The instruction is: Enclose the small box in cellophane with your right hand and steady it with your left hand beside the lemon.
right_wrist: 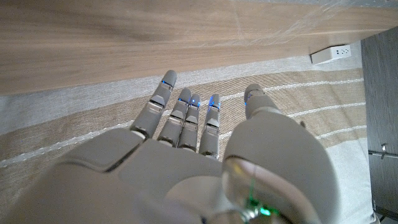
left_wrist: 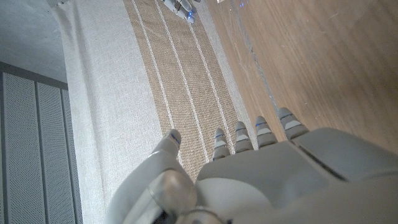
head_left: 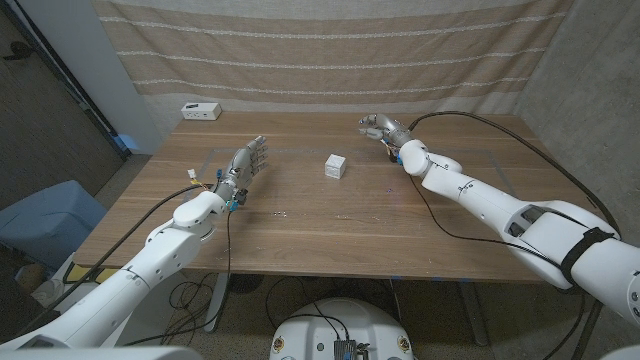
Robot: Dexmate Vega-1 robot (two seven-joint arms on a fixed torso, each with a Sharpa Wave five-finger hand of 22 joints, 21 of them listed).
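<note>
A wooden table (head_left: 330, 215) stood before a striped curtain (head_left: 330, 45), the left (head_left: 247, 163) hand spread, the right (head_left: 382, 128) half open, both holding nothing, the small white box (head_left: 335, 166), roughly cubic with no clear long axis, between them near mid-table.

Dim, even indoor light; soft shadows, slightly grainy, sharp focus.

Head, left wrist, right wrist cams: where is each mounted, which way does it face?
Head view: on the robot's head, looking down at the table; left hand, right hand, small box.
Left wrist view: behind the left hand, facing the striped curtain.
Right wrist view: behind the right hand, facing the curtain.
Head and right wrist views share the white power strip.
</note>
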